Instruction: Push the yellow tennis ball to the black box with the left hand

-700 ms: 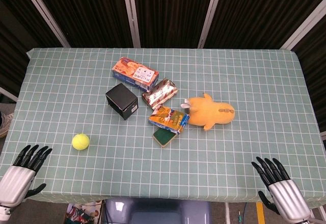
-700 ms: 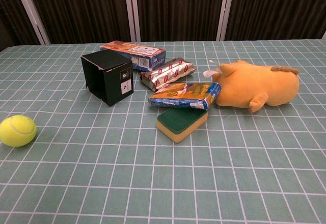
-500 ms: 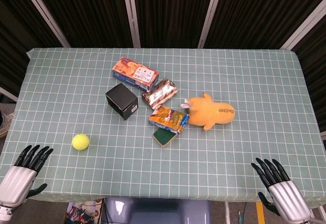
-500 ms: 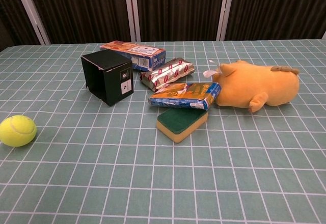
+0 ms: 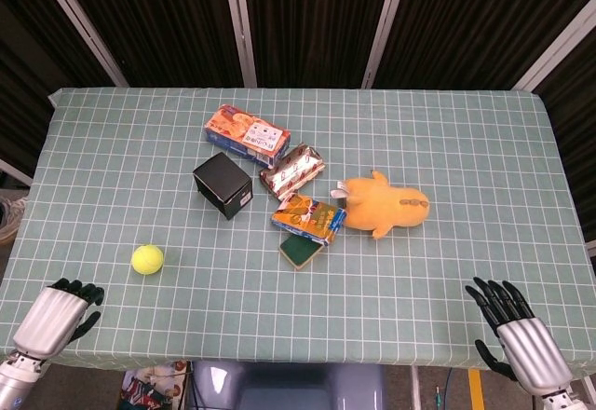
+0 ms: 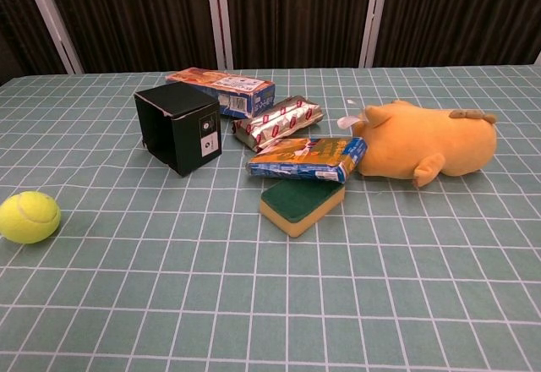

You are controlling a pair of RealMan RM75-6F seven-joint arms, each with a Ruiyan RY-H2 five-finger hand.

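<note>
The yellow tennis ball (image 5: 147, 259) lies on the green checked cloth at the front left, also seen at the left edge of the chest view as the ball (image 6: 29, 216). The black box (image 5: 223, 184) stands behind and to the right of it, a good gap away; the chest view shows the box (image 6: 179, 127) too. My left hand (image 5: 58, 319) hangs at the table's front left corner, left of and nearer than the ball, holding nothing; only short dark fingertips show past its silver back. My right hand (image 5: 517, 340) sits at the front right edge, fingers spread, empty.
Right of the box lie an orange snack box (image 5: 247, 134), a silver packet (image 5: 292, 170), a blue-orange packet (image 5: 309, 218) on a green sponge (image 5: 300, 250), and an orange plush toy (image 5: 386, 207). The cloth between ball and box is bare.
My left hand has moved slightly forward and to the right and its fingers now look shorter. The right hand has slipped a little lower. Ball and box have not moved.
</note>
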